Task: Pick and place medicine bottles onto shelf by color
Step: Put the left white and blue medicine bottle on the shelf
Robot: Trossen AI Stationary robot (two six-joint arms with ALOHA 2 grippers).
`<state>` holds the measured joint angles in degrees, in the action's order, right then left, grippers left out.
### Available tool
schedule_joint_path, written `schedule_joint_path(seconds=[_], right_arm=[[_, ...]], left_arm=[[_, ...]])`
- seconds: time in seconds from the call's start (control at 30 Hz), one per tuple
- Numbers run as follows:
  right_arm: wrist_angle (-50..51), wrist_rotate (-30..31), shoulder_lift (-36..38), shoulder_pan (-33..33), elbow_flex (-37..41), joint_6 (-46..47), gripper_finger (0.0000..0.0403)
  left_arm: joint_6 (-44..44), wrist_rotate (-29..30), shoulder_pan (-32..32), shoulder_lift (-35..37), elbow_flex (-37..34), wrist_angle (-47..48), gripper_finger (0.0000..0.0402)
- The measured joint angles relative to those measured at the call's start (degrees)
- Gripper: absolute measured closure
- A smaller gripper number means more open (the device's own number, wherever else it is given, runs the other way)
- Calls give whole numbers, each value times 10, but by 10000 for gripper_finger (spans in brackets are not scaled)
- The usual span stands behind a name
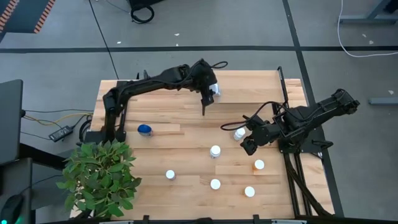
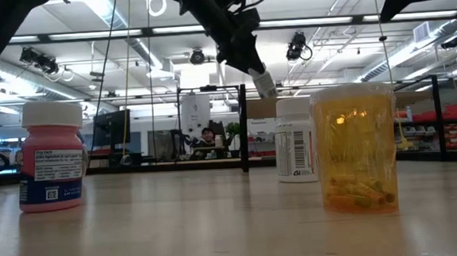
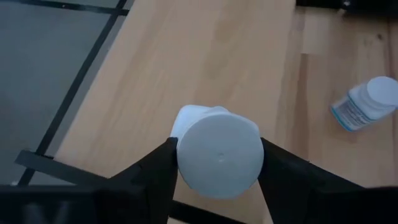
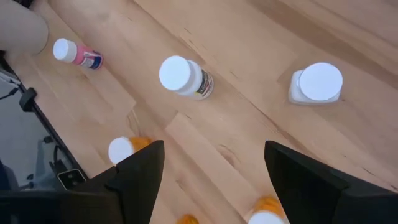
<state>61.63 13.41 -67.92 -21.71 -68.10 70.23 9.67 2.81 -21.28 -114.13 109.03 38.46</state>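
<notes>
My left gripper is shut on a small white bottle over the light-wood shelf at the table's far side. In the low view it hangs high above the table. My right gripper is open and empty above the table's right middle. Below it stand a white bottle, another white one, a pink one and orange ones. A squat blue bottle sits on the left of the table. My left gripper pinches the white bottle by the sides of its round cap between its two fingers. The cap faces back along the fingers and the body points away past their tips. The fingers slant downward, and the bottle is tilted and lifted clear of the shelf.
A green leafy plant stands at the near left corner. Black rails edge the shelf and run down the table's right side. Several white-capped bottles stand along the near part of the table. One more bottle sits beside the shelf.
</notes>
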Motion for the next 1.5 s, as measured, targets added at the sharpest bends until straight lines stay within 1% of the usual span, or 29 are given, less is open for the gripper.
schedule_joint_path(seconds=[0.1, 0.23, 0.37, 0.57, 0.67, 0.73, 0.8, 0.9, 1.07, 1.2, 1.27, 1.33, 1.43, 1.5], right_arm=[[-1, 8, 0, 0, 0, 2, 118], [-1, 30, 0, 0, 0, 3, 118], [-1, 35, 0, 0, 0, 3, 118], [-1, 38, 0, 0, 0, 3, 118], [-1, 47, 0, 0, 0, 3, 118], [-1, 53, 0, 0, 0, 3, 118], [-1, 71, 0, 0, 0, 2, 118], [-1, 133, 0, 8, 0, -30, 118], [-8, 254, 0, 50, 0, -142, 118], [-30, 319, 0, 101, 0, -235, 118], [-37, 333, 0, 133, 0, -261, 118], [-41, 334, 0, 169, 0, -263, 118], [-60, 334, 0, 219, 0, -253, 118], [-84, 325, 0, 248, 0, -266, 118]], left_arm=[[1, 1, -2, 0, 0, 2, 191], [9, 1, -1, 0, 0, 5, 193], [21, 1, 5, 0, 0, 16, 197], [21, 0, 14, 3, -1, 25, 190], [24, 0, 14, 4, 21, 55, 194], [33, 0, 14, 5, 31, 53, 198], [41, 2, 15, 5, 45, 68, 200], [47, 1, 15, 6, 64, 74, 198], [38, 0, 17, 5, 74, 93, 191], [12, -7, 24, 5, 86, 120, 196], [-1, -10, 30, 5, 94, 125, 200], [-6, -10, 38, 5, 104, 124, 202], [-18, -11, 49, 5, 119, 124, 199], [-21, -11, 56, 5, 127, 122, 195]])
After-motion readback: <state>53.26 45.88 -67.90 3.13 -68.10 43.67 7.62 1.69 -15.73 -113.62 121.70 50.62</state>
